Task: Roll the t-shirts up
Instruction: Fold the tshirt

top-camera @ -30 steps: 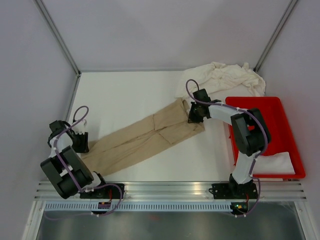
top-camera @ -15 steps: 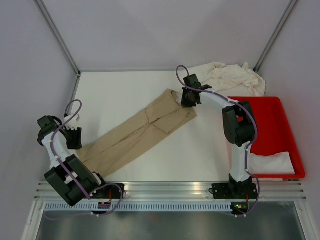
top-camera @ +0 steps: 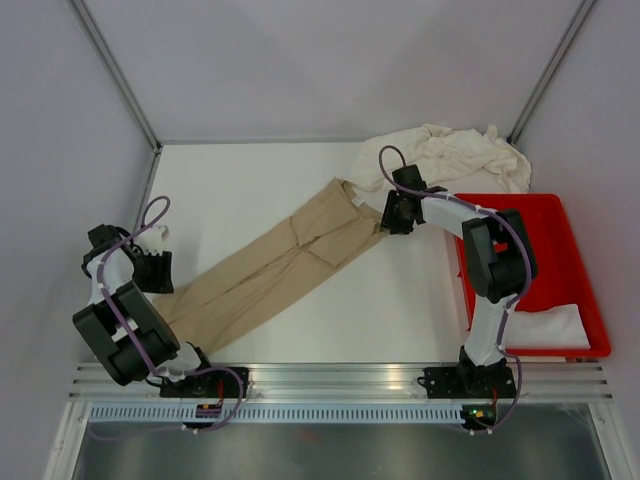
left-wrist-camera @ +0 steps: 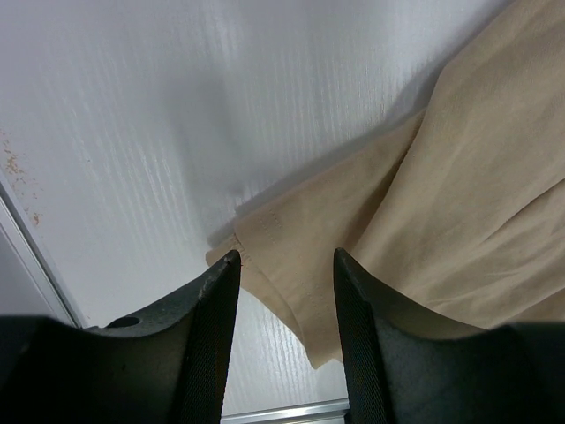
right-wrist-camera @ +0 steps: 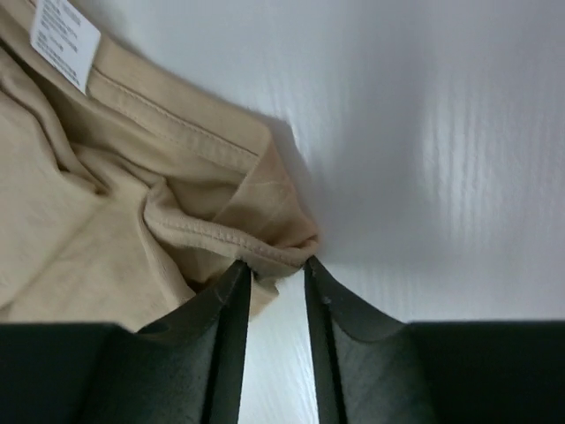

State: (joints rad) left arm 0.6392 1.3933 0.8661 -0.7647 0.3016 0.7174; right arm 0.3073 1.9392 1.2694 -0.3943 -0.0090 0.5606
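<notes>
A tan t-shirt (top-camera: 275, 268), folded into a long strip, lies slanted across the table from near left to far right. My left gripper (top-camera: 152, 271) hangs open over its near-left end. In the left wrist view the hem corner (left-wrist-camera: 291, 265) lies flat below the gap between the left gripper (left-wrist-camera: 284, 261) jaws. My right gripper (top-camera: 394, 214) is at the collar end. In the right wrist view the right gripper (right-wrist-camera: 275, 265) has its jaws parted, with a bunched fold (right-wrist-camera: 265, 238) touching their tips and bare table between them. The white neck label (right-wrist-camera: 64, 34) shows.
A heap of cream-white t-shirts (top-camera: 462, 155) lies at the back right corner. A red tray (top-camera: 540, 225) stands at the right edge with a folded white cloth (top-camera: 545, 325) in its near end. Grey walls enclose the table on three sides.
The right gripper carried the collar end toward the back left, then opened and drew slightly back to the right. The left arm shifted a little at the strip's near-left end.
</notes>
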